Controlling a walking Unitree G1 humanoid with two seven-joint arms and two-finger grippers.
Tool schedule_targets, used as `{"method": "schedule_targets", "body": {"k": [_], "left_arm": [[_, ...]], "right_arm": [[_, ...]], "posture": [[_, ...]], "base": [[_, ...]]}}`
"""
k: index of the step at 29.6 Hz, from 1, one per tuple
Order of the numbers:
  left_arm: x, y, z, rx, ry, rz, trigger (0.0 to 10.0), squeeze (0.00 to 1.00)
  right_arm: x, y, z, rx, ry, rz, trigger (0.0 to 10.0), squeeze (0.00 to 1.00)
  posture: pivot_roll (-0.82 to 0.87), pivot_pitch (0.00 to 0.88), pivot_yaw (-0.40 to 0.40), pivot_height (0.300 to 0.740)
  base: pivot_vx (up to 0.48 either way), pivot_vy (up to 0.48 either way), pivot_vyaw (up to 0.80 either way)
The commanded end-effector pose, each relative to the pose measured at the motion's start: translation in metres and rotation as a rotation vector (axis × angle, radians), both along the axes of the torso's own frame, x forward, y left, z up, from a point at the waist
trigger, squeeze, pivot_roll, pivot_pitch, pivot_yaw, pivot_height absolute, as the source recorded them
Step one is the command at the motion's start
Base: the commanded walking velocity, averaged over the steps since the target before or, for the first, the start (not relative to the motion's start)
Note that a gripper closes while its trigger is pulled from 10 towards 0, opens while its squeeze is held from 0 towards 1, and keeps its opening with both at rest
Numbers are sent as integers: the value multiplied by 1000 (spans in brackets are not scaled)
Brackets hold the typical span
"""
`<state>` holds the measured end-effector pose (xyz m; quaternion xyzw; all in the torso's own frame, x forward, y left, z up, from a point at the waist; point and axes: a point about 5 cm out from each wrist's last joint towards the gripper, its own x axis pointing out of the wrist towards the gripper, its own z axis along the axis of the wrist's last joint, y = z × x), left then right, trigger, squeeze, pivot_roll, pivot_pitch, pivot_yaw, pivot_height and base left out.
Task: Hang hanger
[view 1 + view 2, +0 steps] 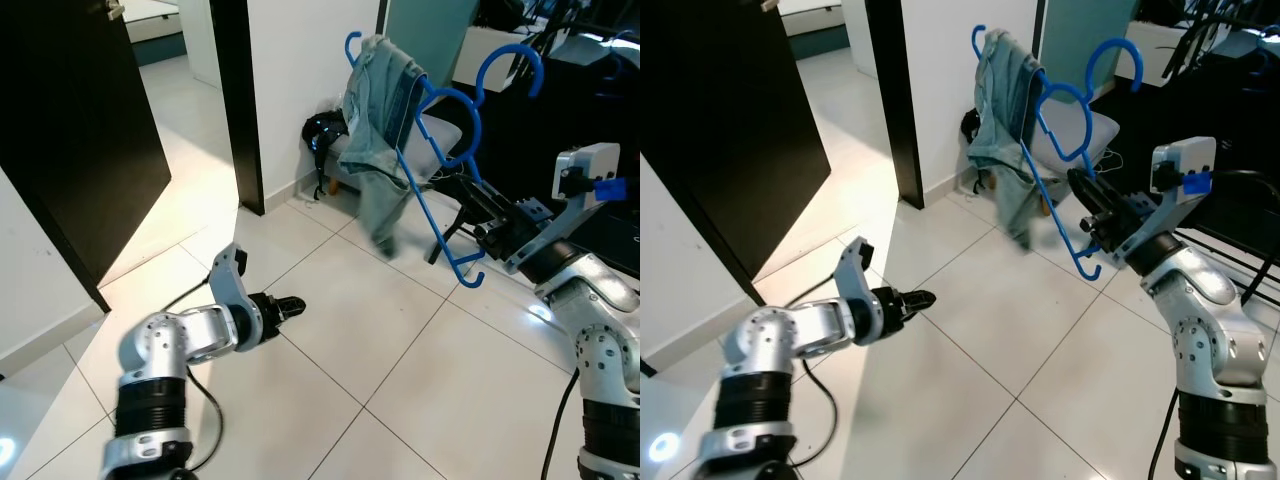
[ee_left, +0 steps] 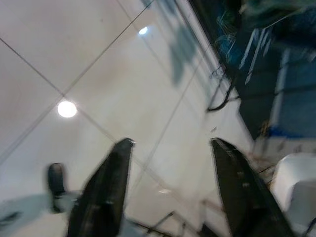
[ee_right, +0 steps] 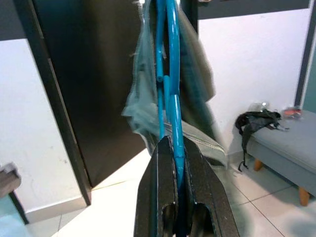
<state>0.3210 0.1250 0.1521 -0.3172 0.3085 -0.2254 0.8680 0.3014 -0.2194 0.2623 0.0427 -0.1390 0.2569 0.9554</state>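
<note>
Right end effector (image 1: 1087, 215) is clenched on the blue hanger (image 1: 1055, 190) with its draped garment (image 1: 1002, 110), carried above the floor tiles; keep it level, hook free for hanging.

A blue plastic hanger (image 1: 440, 190) hangs tilted in the air, a grey-green garment (image 1: 382, 130) draped over its far end.

The bright blue plastic hanger (image 1: 440, 190) carries a faded blue-green denim garment (image 1: 385, 120). The right pincer (image 1: 1092, 212) has black fingers on a silver arm; the left pincer (image 1: 288, 305) is likewise black. The glossy tiled floor (image 1: 400, 350) is white with thin dark grout lines. The flat door panel (image 1: 70, 130) is black. The padded bench seat (image 3: 286, 148) is grey.
</note>
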Motion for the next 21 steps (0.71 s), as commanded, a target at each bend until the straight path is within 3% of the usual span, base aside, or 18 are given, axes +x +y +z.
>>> {"method": "schedule_targets", "body": {"k": [1,3,6,7,8,9,11,16,17,18,21], "left_arm": [[-2,5,-2,39,-13,0,10000,1000],[3,13,4,60,-51,43,10000,1000],[20,32,46,-5,-229,212,10000,1000],[20,32,46,-5,-229,212,10000,1000],[23,35,65,-44,-304,242,10000,1000],[23,35,65,-44,-304,242,10000,1000],[23,38,96,-98,-432,268,10000,1000],[22,38,112,-93,-507,257,10000,1000],[18,31,116,-90,-528,192,10000,192],[16,27,118,-104,-536,149,10000,0],[10,19,119,-106,-559,68,10000,0]], "right_arm": [[-4,6,1,-20,-9,48,10000,0],[-5,8,-1,-39,-2,73,10000,0],[-14,8,-14,-144,60,171,10000,0],[-14,8,-14,-144,60,171,10000,0],[-19,6,-21,-180,95,215,10000,0],[-19,6,-21,-180,95,215,10000,0],[-27,-4,-40,-252,188,274,10000,0],[-28,-11,-43,-243,207,275,10000,0],[-25,-12,-34,-216,168,264,10000,0],[-24,-12,-29,-200,149,265,10000,0],[-24,-12,-21,-182,119,277,10000,0]], "posture": [[1,101,1,740],[4,102,-2,740],[2,105,-4,740],[2,105,-4,740],[1,106,-8,740],[1,106,-8,740],[-2,107,-11,740],[-4,106,-11,740],[-4,104,-11,740],[-2,105,-11,740],[-1,105,-11,740]], "base": [[0,0,0],[0,0,0],[0,0,0],[0,0,0],[0,0,0],[0,0,0],[0,0,0],[0,0,0],[0,0,0],[0,0,0],[0,0,0]]}}
